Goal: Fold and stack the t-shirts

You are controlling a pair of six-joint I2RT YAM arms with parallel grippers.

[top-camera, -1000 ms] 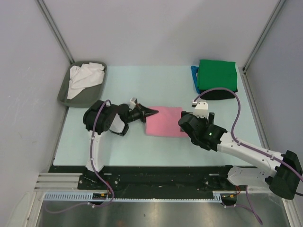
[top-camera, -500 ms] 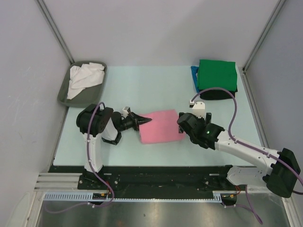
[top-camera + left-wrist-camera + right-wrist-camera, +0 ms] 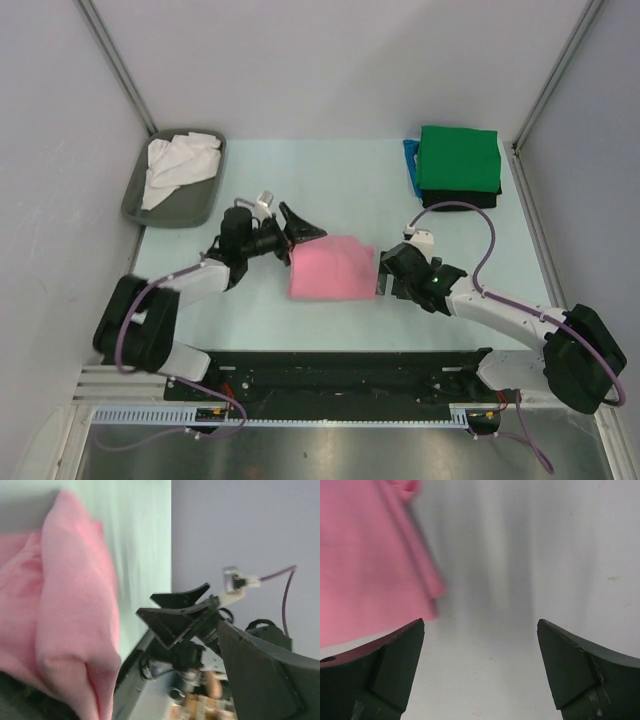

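Centrally, folded pink t-shirt (image 3: 333,268), left hand (image 3: 302,223) spread beside it, right hand (image 3: 480,625) spread opposite.

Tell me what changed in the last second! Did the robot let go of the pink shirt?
Yes. The left gripper was pinched shut on the left edge of the pink shirt. It has now opened and let go. The shirt slid a little to the left and nearer the robot. The right gripper followed along the shirt's right edge, open all the time. The green shirt on its pile and the white shirt in the tray stayed put.
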